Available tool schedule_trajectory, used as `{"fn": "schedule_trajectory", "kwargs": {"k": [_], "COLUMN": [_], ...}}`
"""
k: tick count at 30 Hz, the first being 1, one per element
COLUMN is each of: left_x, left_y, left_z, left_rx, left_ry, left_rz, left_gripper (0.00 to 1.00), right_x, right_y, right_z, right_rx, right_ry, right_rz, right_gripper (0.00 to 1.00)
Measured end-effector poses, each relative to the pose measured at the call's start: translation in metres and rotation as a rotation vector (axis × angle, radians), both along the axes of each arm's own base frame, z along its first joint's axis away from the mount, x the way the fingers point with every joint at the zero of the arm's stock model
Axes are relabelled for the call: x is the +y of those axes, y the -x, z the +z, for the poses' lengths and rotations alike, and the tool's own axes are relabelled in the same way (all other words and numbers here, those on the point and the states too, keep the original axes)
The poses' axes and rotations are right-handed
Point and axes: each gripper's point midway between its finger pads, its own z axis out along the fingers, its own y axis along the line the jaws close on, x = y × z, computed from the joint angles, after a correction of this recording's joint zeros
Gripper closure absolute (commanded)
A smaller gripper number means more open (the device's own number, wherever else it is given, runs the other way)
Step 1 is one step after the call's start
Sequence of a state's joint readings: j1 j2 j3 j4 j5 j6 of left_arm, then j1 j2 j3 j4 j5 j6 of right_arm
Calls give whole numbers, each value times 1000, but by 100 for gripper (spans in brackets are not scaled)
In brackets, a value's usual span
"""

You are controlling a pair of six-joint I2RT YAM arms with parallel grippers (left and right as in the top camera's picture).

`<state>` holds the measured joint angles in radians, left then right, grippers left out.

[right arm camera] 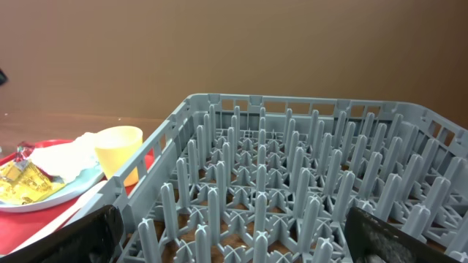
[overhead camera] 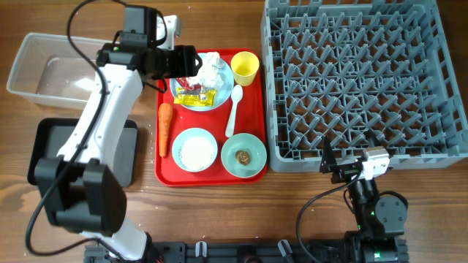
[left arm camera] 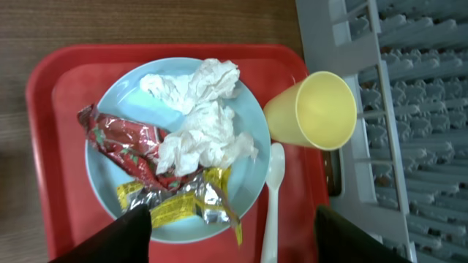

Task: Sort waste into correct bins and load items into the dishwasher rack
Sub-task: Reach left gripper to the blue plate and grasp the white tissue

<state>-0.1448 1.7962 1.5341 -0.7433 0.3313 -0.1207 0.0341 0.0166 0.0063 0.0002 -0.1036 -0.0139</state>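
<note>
A red serving tray (overhead camera: 252, 109) holds a pale-blue plate (left arm camera: 128, 95) with crumpled white tissue (left arm camera: 201, 117), a red wrapper (left arm camera: 124, 142) and a yellow wrapper (left arm camera: 183, 204). My left gripper (left arm camera: 234, 245) hovers open above the plate, its fingers either side of the yellow wrapper and holding nothing. Beside the plate are a yellow cup (left arm camera: 314, 109) and a white spoon (left arm camera: 273, 197). Also on the tray lie a carrot (overhead camera: 165, 128), a pale-blue bowl (overhead camera: 195, 150) of rice and a mint-green bowl (overhead camera: 244, 155) with a brown lump. My right gripper (right arm camera: 234, 241) stands open at the grey rack (overhead camera: 362, 77).
The clear tub (overhead camera: 55, 69) sits at the far left, with the black tray (overhead camera: 44, 146) in front of it, partly under my left arm. The rack fills the right side, right against the red tray. My right arm's base stands in front of the rack.
</note>
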Motion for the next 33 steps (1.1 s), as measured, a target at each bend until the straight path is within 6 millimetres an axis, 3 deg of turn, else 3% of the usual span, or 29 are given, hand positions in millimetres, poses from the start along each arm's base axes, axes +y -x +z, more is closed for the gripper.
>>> {"fn": "schedule_trajectory", "kwargs": {"k": [7, 13, 18, 26, 28, 33], "left_x": [-15, -24, -26, -19, -20, -20], "left_y": [-16, -20, -20, -22, -26, -29], "left_z": [-43, -64, -75, -114, -117, -122], "left_rx": [28, 35, 50, 106, 99, 96], "left_ry": [-43, -98, -128, -182, -183, -185], "left_rz": [-20, -27, -26, -10, -9, -5], "left_gripper": [40, 40, 40, 35, 47, 92], "right_x": [0, 0, 0, 0, 0, 0], "right_y": [0, 0, 0, 0, 0, 0], "right_z": [0, 0, 0, 0, 0, 0], "right_rx": [0, 0, 0, 0, 0, 0], "right_ry": [0, 0, 0, 0, 0, 0], "right_rz": [0, 0, 0, 0, 0, 0], "right_gripper": [0, 0, 0, 0, 0, 0]}}
